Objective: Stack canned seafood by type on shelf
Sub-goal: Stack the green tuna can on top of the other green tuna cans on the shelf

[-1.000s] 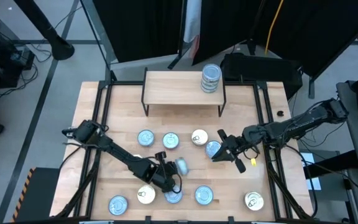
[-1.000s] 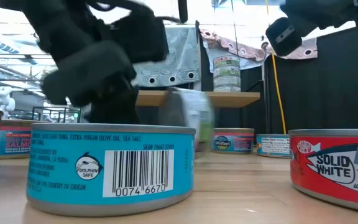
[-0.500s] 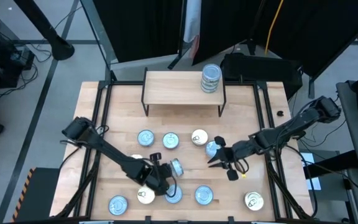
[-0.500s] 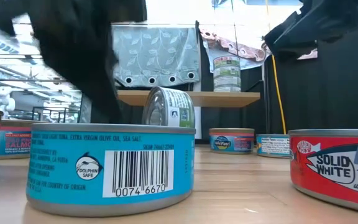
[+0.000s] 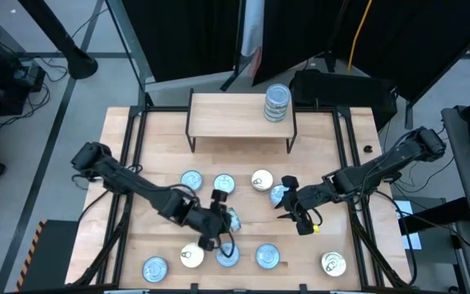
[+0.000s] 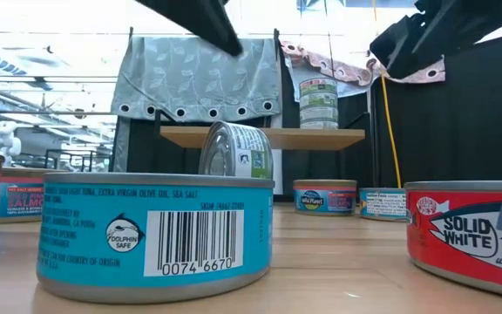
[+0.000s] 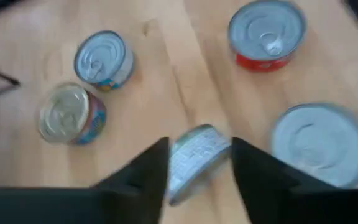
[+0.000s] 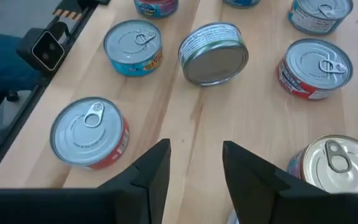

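One tin (image 5: 232,219) (image 7: 197,158) (image 6: 236,150) of the canned seafood stands on its rim on the table, lid facing sideways. My left gripper (image 5: 220,219) (image 7: 199,171) hovers open just above it, one finger to each side and neither touching. My right gripper (image 5: 287,207) (image 8: 194,163) is open over bare wood, next to a flat tin (image 5: 280,194). A stack of tins (image 5: 277,103) stands on the shelf (image 5: 219,116) at its right end. Several more tins lie flat across the table.
Flat tins sit in a middle row (image 5: 191,181) (image 5: 223,184) (image 5: 261,180) and a near row (image 5: 155,268) (image 5: 191,256) (image 5: 228,256) (image 5: 267,256) (image 5: 333,263). The shelf's left part is bare wood. Black rails (image 5: 129,163) run along both table sides.
My left gripper has let go of the tin and risen clear of it. The tin, tilted and moving a second ago, now stands still on its rim. My right gripper has sunk a little and tipped further down.
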{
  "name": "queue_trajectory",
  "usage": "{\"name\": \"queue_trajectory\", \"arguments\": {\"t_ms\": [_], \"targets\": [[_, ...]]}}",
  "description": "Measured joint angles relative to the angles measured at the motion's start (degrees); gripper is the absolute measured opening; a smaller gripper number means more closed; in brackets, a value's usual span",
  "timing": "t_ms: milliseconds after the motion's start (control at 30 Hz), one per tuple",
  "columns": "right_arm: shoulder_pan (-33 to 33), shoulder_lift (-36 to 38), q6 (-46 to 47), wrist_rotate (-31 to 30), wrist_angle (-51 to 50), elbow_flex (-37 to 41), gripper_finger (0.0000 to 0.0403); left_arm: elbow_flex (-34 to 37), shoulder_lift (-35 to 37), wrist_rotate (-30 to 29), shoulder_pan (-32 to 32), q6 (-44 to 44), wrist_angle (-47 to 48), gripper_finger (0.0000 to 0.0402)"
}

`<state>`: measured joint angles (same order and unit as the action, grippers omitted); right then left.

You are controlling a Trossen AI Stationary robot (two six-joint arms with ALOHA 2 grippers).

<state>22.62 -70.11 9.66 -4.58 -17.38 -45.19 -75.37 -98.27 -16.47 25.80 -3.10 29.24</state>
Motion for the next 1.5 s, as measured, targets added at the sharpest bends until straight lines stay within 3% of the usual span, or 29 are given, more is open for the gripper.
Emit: {"name": "queue_trajectory", "arguments": {"t_ms": [100, 167, 633, 767, 933, 1067, 1267, 1367, 1500], "targets": [[-0.01, 0.16, 0.03, -0.07, -1.84, -0.31, 0.0139, 0.11, -0.93, -0.07, -1.03, -10.86, 1.55, 0.0249], [-0.01, 0.22, 0.03, -0.07, -2.31, -0.31, 0.0139, 0.01, -1.49, 0.19, -1.41, -16.06, 1.41, 0.0270], [-1.31, 0.26, -0.05, -0.20, -3.50, -0.29, 0.0139, 0.11, -10.02, 7.64, -6.95, -29.86, 0.14, 0.0277], [-2.34, 0.26, -0.33, -0.22, -3.01, -0.29, 0.0139, 0.11, -10.82, 10.00, -8.28, -32.91, 0.37, 0.0247], [-3.11, 0.26, -4.62, -0.22, -0.21, -0.29, 0.0139, 0.07, -10.76, 13.41, -9.07, -35.26, -0.31, 0.0139], [-3.11, 0.26, -12.57, -0.56, 3.01, -0.29, 0.0139, 0.05, -10.53, 13.79, -9.40, -33.56, -0.32, 0.0139], [-2.85, 0.26, -29.80, -8.97, 10.47, -0.29, 0.0139, -0.13, -3.19, 16.25, -9.96, -26.00, 0.76, 0.0139], [-1.99, 0.26, -46.49, -16.10, 17.75, -0.29, 0.0139, -0.66, 2.99, 22.54, -11.20, -24.24, 1.72, 0.0139], [-0.09, 0.26, -71.51, -23.37, 30.97, -0.29, 0.0143, -2.93, 11.89, 38.94, -16.65, -23.25, 6.94, 0.0139]]}}
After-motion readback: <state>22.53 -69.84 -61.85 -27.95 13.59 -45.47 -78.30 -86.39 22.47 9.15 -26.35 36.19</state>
